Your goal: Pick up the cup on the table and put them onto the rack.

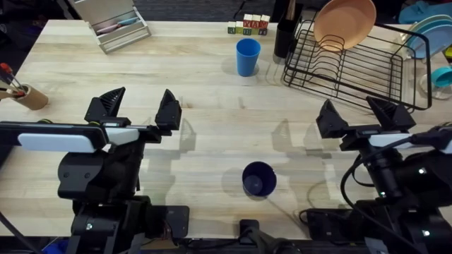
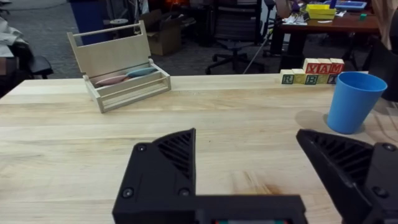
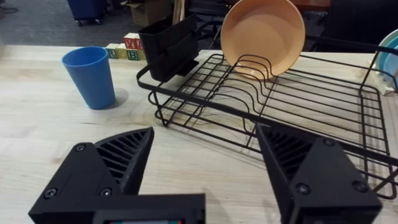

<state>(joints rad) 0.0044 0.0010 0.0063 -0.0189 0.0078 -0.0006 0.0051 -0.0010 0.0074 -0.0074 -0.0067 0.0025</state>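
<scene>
A dark navy cup [image 1: 259, 178] stands upright near the table's front edge, between the two arms. A brighter blue cup [image 1: 248, 56] [image 2: 354, 101] [image 3: 91, 76] stands upright farther back, just left of the black wire rack [image 1: 353, 70] [image 3: 280, 118]. An orange plate [image 1: 344, 22] [image 3: 263, 36] leans in the rack's prongs. My left gripper [image 1: 138, 107] [image 2: 249, 168] hovers open at the left, well apart from both cups. My right gripper [image 1: 357, 113] [image 3: 205, 162] hovers open in front of the rack, holding nothing.
A wooden tray box [image 1: 119, 25] [image 2: 121, 65] sits at the back left. Letter blocks [image 1: 248, 27] [image 2: 314, 71] line the far edge. A black utensil holder [image 3: 166, 46] hangs on the rack's left end. A pot of brushes [image 1: 21, 93] stands at the left edge, stacked plates [image 1: 429, 34] at the right.
</scene>
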